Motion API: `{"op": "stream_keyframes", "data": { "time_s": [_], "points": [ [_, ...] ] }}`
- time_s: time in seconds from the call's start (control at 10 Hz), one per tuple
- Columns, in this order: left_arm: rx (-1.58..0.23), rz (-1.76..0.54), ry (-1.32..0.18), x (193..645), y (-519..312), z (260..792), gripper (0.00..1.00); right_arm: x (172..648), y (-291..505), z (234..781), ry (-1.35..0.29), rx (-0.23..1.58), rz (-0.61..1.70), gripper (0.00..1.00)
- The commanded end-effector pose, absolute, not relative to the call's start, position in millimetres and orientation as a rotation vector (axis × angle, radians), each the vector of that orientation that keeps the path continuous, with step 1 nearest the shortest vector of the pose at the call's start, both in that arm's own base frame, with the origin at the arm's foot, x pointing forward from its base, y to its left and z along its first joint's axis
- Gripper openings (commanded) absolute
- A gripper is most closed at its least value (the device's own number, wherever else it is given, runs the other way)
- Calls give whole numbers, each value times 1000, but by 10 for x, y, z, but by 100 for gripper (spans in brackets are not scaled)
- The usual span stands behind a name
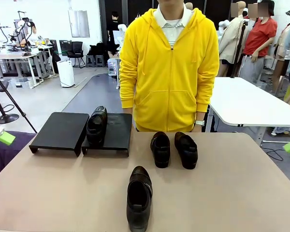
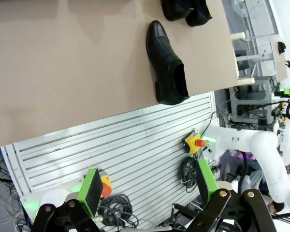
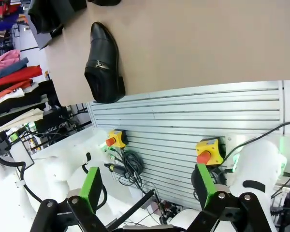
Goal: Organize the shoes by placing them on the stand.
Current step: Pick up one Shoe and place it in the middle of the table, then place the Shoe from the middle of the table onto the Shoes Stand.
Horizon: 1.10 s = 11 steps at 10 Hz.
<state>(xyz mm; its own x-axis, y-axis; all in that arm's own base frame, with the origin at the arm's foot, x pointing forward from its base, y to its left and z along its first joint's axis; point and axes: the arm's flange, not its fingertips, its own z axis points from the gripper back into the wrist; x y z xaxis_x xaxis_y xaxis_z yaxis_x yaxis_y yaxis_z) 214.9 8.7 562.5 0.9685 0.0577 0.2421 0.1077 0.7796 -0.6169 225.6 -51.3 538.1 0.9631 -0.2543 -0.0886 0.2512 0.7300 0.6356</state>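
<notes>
**Left gripper** (image 2: 149, 186): jaws spread wide, nothing between the green pads (image 2: 91, 191). It hangs over a slatted metal base plate (image 2: 135, 154) below the table edge. In the front view one green tip of it sits at the left edge, mid-height.

**Right gripper** (image 3: 148, 186): jaws likewise spread and empty, over the same kind of slatted plate. Two yellow stop buttons (image 3: 205, 152) with red caps lie just above its fingers. In the front view a green tip of it sits at the right edge.

**Lone shoe** (image 1: 139, 197): glossy black slip-on, lower centre of the front view. It lies on the tan table (image 1: 241, 193), heel at the near edge and toe toward the far side. Upper centre in the left wrist view (image 2: 166, 65); upper left in the right wrist view (image 3: 105, 63).

**Pair of shoes** (image 1: 174, 150): two black slip-ons side by side, slightly apart, centre-right of the front view. They are on the bare table, beyond the lone shoe and right of the stand.

**Stand** (image 1: 63, 130): two low matte-black sections set edge to edge, left of centre. The left section is bare.

**Fourth shoe** (image 1: 96, 125): rests on the right section, along its left edge by the seam.

**Person** (image 1: 169, 67): yellow zip hoodie, standing at the far edge, upper centre.
</notes>
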Motion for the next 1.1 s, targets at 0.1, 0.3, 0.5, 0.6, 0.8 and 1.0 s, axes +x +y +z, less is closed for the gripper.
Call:
{"op": "stream_keyframes", "data": {
  "time_s": [0.1,0.3,0.5,0.6,0.8,1.0],
  "points": [
    [-695,-39,-255,2144,96,5637,100,2290,-511,5446,9,710,-278,100],
    [-695,-39,-255,2144,96,5637,100,2290,-511,5446,9,710,-278,100],
    [-695,-39,-255,2144,96,5637,100,2290,-511,5446,9,710,-278,100],
    [-678,-27,-255,2149,87,5625,100,2290,-511,5446,9,710,-278,100],
    [-558,-34,-167,2570,-1089,5586,100,2290,-511,5446,9,710,-278,100],
    [-448,-41,-41,2741,-1996,5195,100,2290,-511,5446,9,710,-278,100]
  ]
}}
